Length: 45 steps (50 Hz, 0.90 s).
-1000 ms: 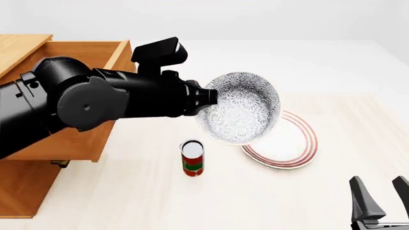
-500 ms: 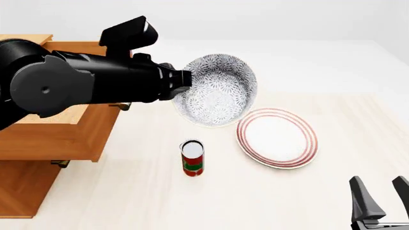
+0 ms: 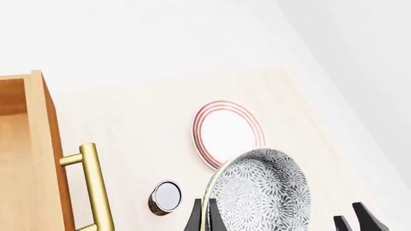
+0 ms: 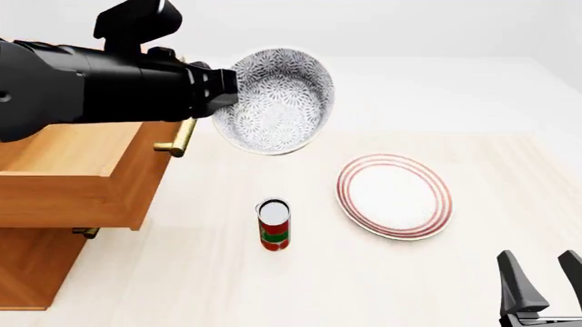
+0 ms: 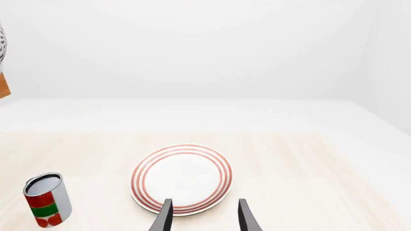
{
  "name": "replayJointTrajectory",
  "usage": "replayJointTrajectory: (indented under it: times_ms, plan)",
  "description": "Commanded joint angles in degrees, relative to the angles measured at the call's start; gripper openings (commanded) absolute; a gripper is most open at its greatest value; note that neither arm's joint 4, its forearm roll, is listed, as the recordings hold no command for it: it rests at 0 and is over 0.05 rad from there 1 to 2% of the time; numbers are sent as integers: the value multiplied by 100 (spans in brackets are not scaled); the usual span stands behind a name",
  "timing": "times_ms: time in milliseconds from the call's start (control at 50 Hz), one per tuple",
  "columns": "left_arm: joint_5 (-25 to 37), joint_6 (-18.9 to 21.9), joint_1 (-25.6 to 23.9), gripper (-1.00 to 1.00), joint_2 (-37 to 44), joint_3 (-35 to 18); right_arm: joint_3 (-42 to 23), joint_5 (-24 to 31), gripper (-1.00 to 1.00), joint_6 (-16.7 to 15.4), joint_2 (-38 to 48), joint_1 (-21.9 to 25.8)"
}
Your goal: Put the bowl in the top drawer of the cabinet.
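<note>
A: Which step is in hand?
B: The carry. The bowl [image 4: 275, 101] is gripped by its rim in the left pincer [image 4: 227, 92], tilted on edge in the air, just beside the brass handle [image 4: 178, 139] of the open top drawer [image 4: 82, 174].
A: And the right pincer [image 4: 544, 281]?
B: It is parked open, low over the surface [image 4: 409, 279], near the plate [image 4: 394, 195].
A: What is called for next?
B: The bowl should be brought over the drawer's cavity, levelled, lowered and released.
</note>
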Motion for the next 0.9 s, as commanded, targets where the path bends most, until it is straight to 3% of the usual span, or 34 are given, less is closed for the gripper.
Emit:
replayJointTrajectory:
  times_ms: [20, 300, 900]
  plan:
    - [158, 81, 224, -100, -127, -175, 0, 1, 100, 1, 0, -1]
    - [576, 229, 520, -100, -387, -604, 0, 0, 100, 0, 0, -1]
    - [775, 369, 1340, -100, -460, -779, 0, 0, 100, 1, 0, 0]
